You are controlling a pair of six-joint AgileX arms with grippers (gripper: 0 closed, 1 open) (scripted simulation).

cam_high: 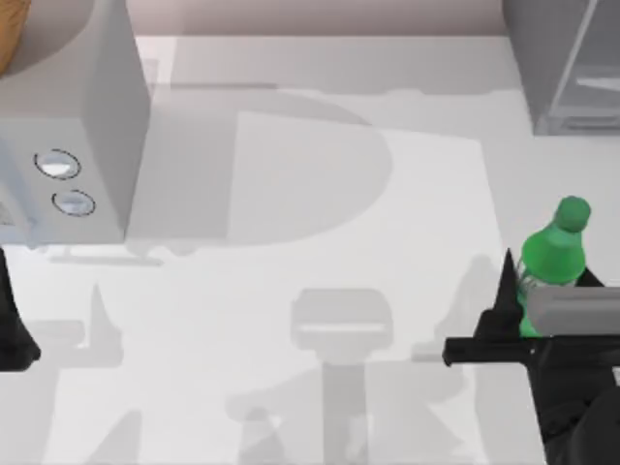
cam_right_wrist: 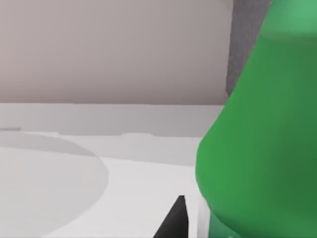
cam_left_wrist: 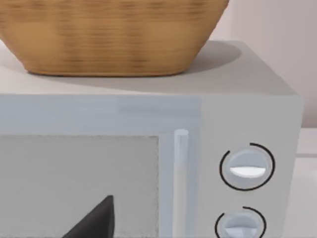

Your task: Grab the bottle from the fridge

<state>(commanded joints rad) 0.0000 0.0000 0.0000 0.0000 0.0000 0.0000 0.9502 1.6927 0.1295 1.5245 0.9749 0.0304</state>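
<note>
One green bottle (cam_high: 552,257) stood out over the right part of the table, upright with its cap (cam_high: 572,213) toward the far side, and the right gripper (cam_high: 528,310) was closed on its lower body; one dark fingertip (cam_high: 506,281) showed against the bottle's left side, while a grey part of the arm covered the other side. In the right wrist view the bottle (cam_right_wrist: 262,148) bulked close in front of the camera with one black fingertip (cam_right_wrist: 173,220) just beside its base. One fridge (cam_high: 567,63) sat at the table's far right corner, dark grey with a pale glass pane in a light frame, well apart from the bottle. One lighter grey box (cam_high: 68,126) stood at the far left corner, carrying two round knobs (cam_high: 58,165), one above the other, and one woven basket (cam_left_wrist: 109,34) rested on its top. The left arm was parked at the table's left edge in front of that box; its gripper (cam_high: 15,334) showed as a dark shape there, and whether its fingers were apart or together could not be told. The table (cam_high: 320,242) was plain white, crossed by soft grey shadows of the arms and a broad rounded shadow near the middle. Behind it ran a pale pinkish wall (cam_right_wrist: 114,49).
</note>
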